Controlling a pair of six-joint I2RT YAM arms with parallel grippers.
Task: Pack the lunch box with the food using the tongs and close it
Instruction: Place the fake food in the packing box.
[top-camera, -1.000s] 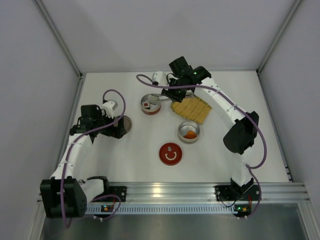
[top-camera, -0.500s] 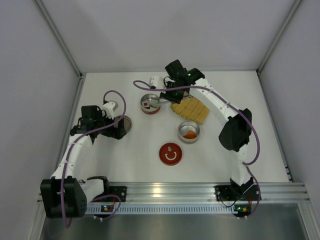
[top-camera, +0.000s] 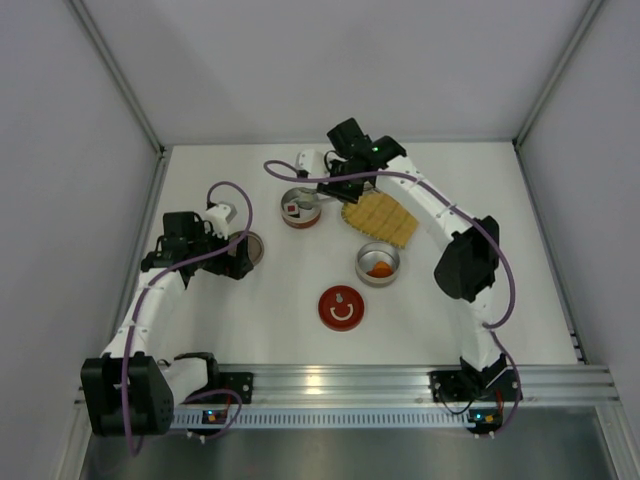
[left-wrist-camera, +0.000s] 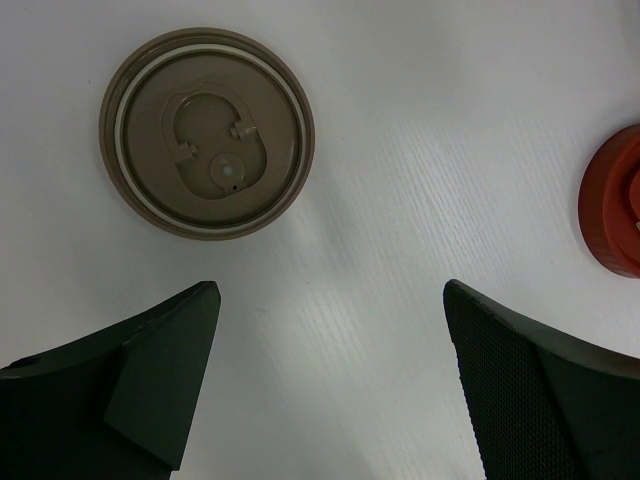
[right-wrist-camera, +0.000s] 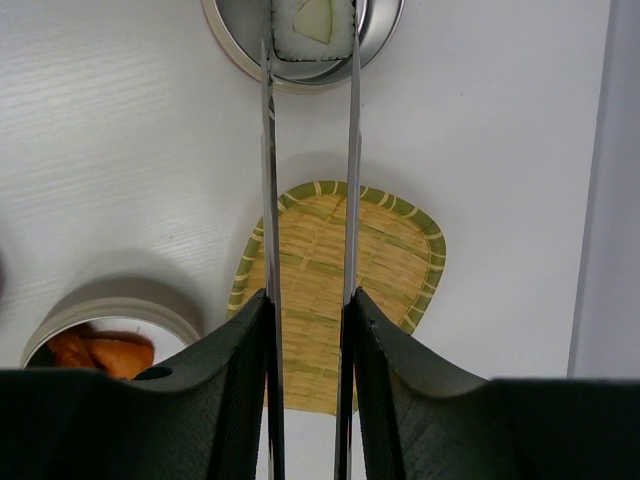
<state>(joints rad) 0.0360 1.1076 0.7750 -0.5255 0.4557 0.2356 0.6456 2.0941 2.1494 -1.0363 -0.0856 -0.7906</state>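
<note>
Pinching one pair of tongs (right-wrist-camera: 268, 200) holding one white piece (right-wrist-camera: 312, 25), right fingers (right-wrist-camera: 235, 380); left fingers (left-wrist-camera: 160, 370) spread.

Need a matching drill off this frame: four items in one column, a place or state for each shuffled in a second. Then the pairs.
Items
1. tan round plastic lid
2. small white food block
3. orange-red food chunks
4. yellow woven tray

Places
A. in the round metal tin nearer the arm bases
B. pinched between the tips of the slim silvery metal tongs
C. below the tong arms
D. flat on the white table, ahead of the open left gripper

Pairs: 1-D, 2-B, 3-A, 4-C
</note>
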